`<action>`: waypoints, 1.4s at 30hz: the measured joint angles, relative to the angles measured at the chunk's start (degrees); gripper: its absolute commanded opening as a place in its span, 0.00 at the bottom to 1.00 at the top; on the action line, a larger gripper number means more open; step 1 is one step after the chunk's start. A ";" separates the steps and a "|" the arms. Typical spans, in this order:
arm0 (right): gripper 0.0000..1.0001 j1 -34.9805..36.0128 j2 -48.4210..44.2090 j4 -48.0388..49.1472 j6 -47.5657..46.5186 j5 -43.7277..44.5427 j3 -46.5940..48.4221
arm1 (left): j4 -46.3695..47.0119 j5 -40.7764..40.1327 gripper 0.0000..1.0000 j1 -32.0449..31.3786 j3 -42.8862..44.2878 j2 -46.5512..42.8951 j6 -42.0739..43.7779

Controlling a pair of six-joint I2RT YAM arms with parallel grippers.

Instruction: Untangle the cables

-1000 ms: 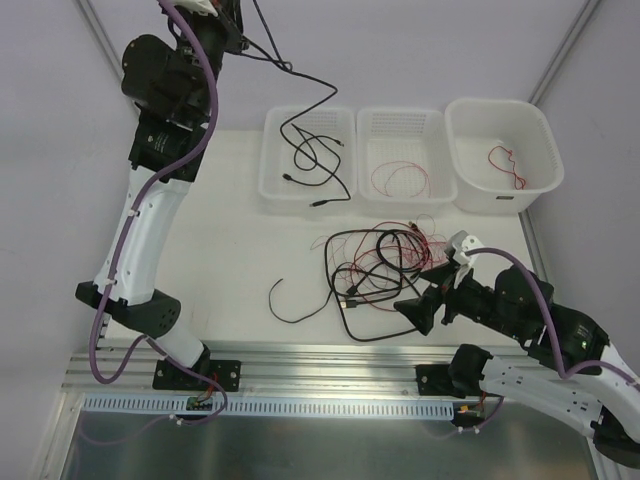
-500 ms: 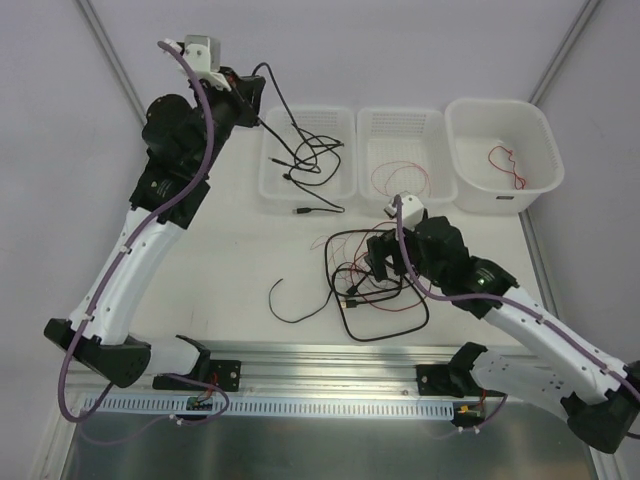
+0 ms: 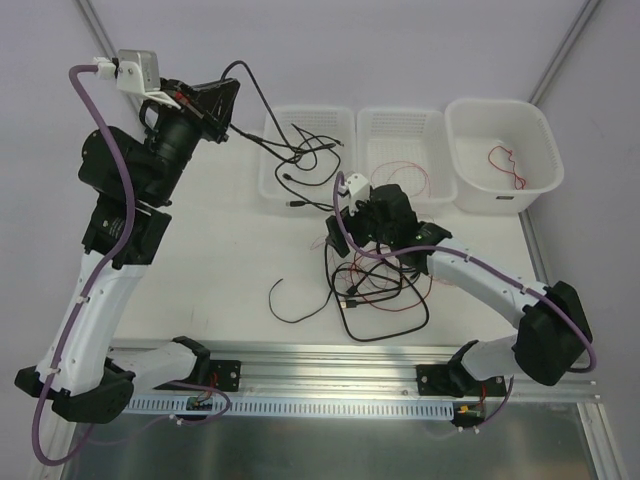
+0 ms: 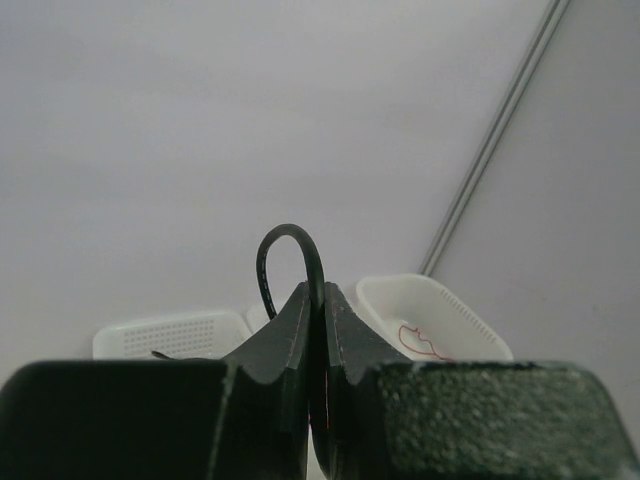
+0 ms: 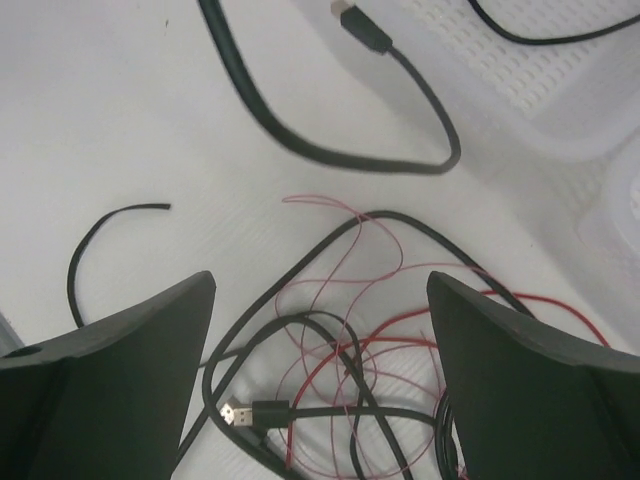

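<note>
A tangle of black cables and thin red wires (image 3: pixel 375 280) lies on the table in front of the bins. My left gripper (image 3: pixel 225 100) is raised at the back left, shut on a black cable (image 3: pixel 262 118) that runs down into the left bin (image 3: pixel 270 185). The left wrist view shows that cable looping out (image 4: pixel 290 245) above the closed jaws of the left gripper (image 4: pixel 315 295). My right gripper (image 3: pixel 338 238) is open and empty just above the tangle's left side. In the right wrist view the tangle (image 5: pixel 340 360) and a USB plug (image 5: pixel 235 413) lie under the right gripper (image 5: pixel 320 300).
Three white bins stand at the back: the left holds black cables, the middle bin (image 3: pixel 400 120) a red wire, the right bin (image 3: pixel 500 112) another red wire. A loose short black cable (image 3: pixel 290 305) lies left of the tangle. A black plug (image 3: pixel 292 205) hangs before the left bin.
My left arm swung down and toward the near side, dragging the black cable within the left bin. My right arm reached from the near right to over the tangle's left side.
</note>
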 measured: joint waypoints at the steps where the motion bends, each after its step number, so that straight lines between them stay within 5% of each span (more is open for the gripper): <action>1: 0.92 -0.07 1.01 1.05 -0.31 -0.20 0.57 | -0.26 0.20 0.04 0.00 0.00 -0.28 -0.39; 9: 0.85 -0.46 4.61 5.35 -3.19 -1.27 4.22 | -3.13 2.97 0.04 0.00 0.00 -1.03 -3.28; 13: 0.69 -0.52 5.88 6.71 -3.87 -2.91 5.14 | -4.50 4.31 0.04 0.00 0.22 -1.03 -4.52; 21: 0.01 -0.50 8.11 6.93 -4.28 -6.12 5.20 | -5.77 4.92 0.04 0.00 0.94 -1.05 -5.73; 28: 0.01 -0.52 5.81 3.45 -4.07 -6.93 6.71 | -5.95 5.22 0.04 0.00 0.94 -0.90 -5.68; 42: 0.01 -5.40 13.94 5.97 0.74 -2.69 32.17 | -3.39 7.17 0.03 0.04 0.92 11.87 -3.04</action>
